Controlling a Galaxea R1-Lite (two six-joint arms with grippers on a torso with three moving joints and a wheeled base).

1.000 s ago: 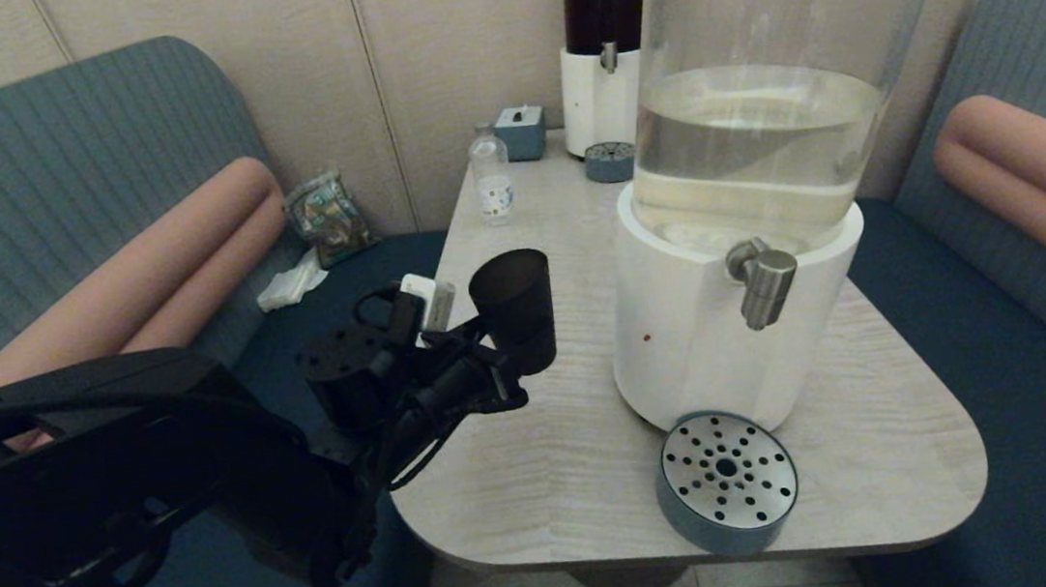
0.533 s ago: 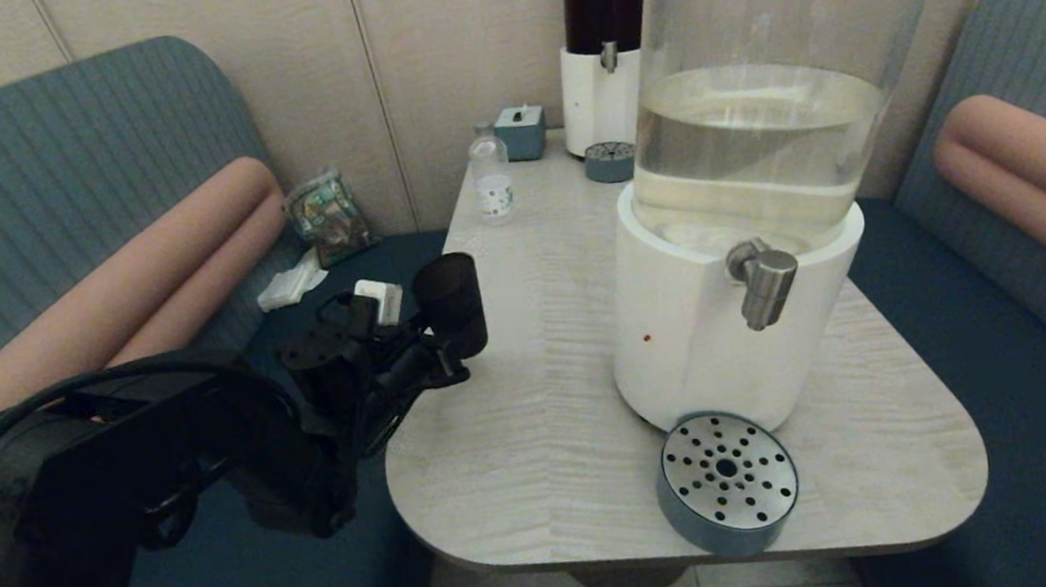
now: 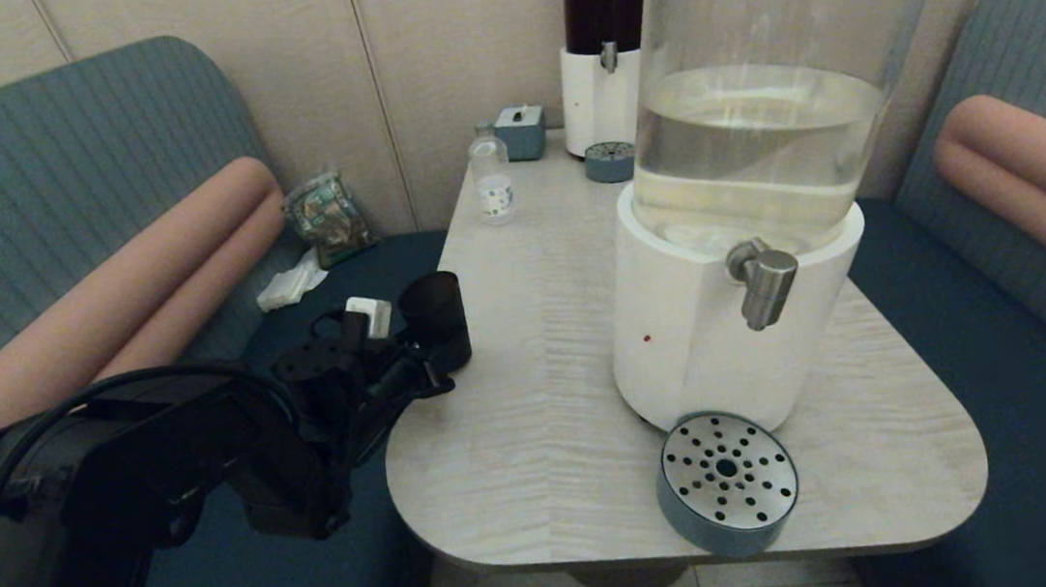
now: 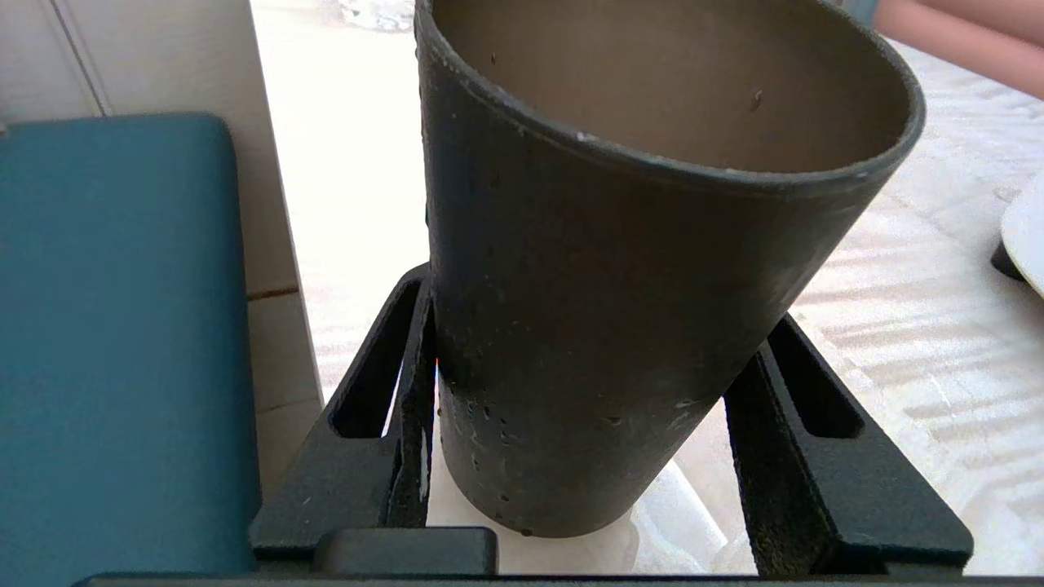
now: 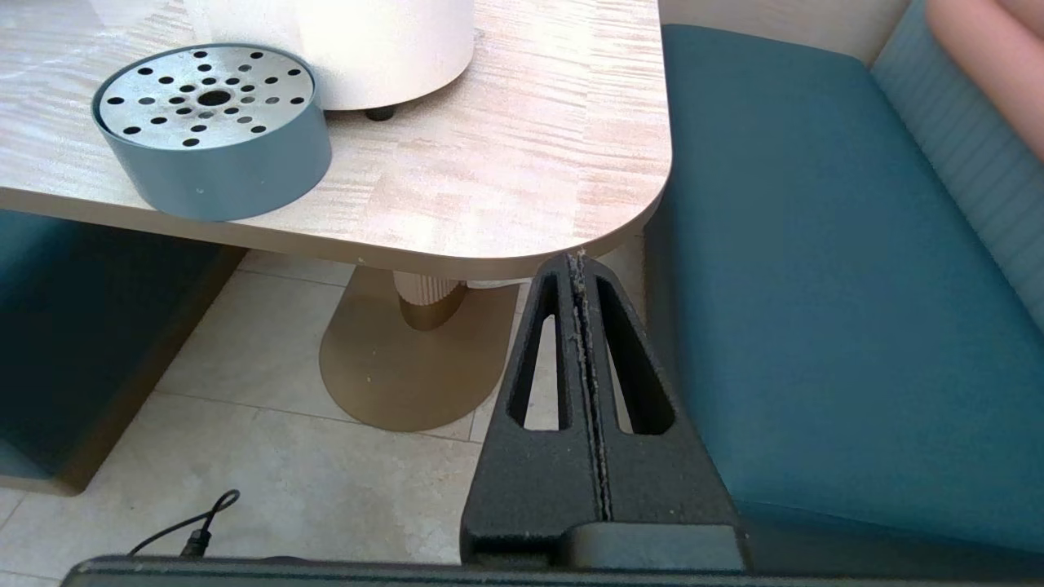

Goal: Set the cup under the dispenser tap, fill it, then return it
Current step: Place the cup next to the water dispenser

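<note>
At table's left edge, left claw (image 3: 428,362) lowered cup (image 3: 434,317).

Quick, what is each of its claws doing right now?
Left gripper: closed around the dark cup, at the table's left edge.
Right gripper: shut, holding nothing, parked low beside the table.
</note>
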